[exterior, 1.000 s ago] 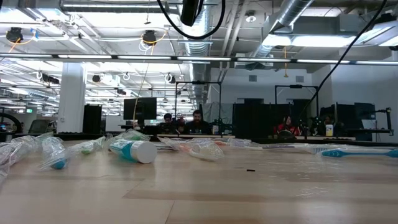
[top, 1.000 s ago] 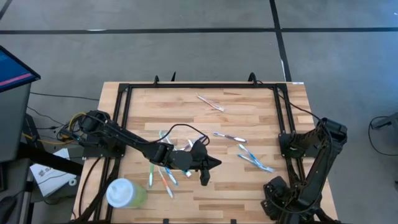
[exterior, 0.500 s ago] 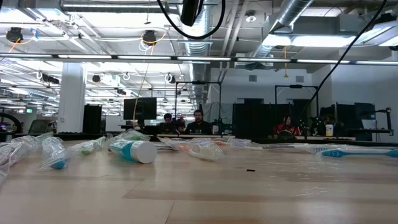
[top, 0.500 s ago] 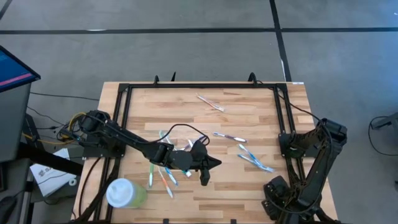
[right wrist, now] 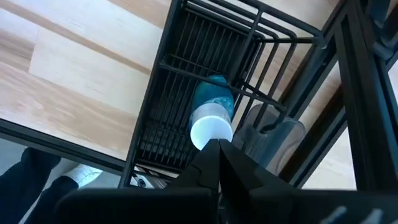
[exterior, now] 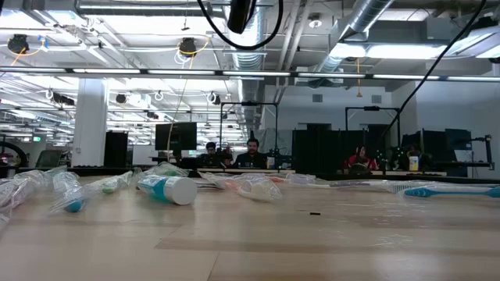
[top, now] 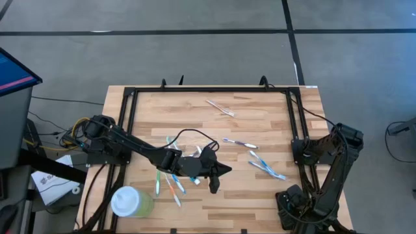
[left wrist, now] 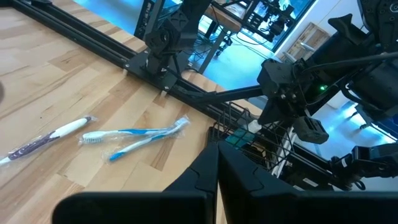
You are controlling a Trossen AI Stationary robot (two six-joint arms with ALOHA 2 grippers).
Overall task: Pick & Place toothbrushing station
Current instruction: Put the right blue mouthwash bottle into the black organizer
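My right gripper (right wrist: 217, 147), fingers pressed together, is hanging just above the toothbrushing station (right wrist: 208, 40); my left gripper (left wrist: 217, 150), also closed, is waiting well apart from it.

Table (top: 260, 117): pale striped wood planks, smooth, slight sheen. Black matt metal frame (top: 214, 90) along its edges. Toothbrushes (left wrist: 134, 138) look plastic, in glossy clear wrap. Toothbrushing station (right wrist: 186, 93): black wire metal, matt. Cup (top: 132, 202) lower left, probably plastic, matt green.

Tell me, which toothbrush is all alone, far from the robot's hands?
The pinkish-white toothbrush near the table's far edge. It lies by itself; the other toothbrushes lie nearer the middle, close to the shut left gripper.
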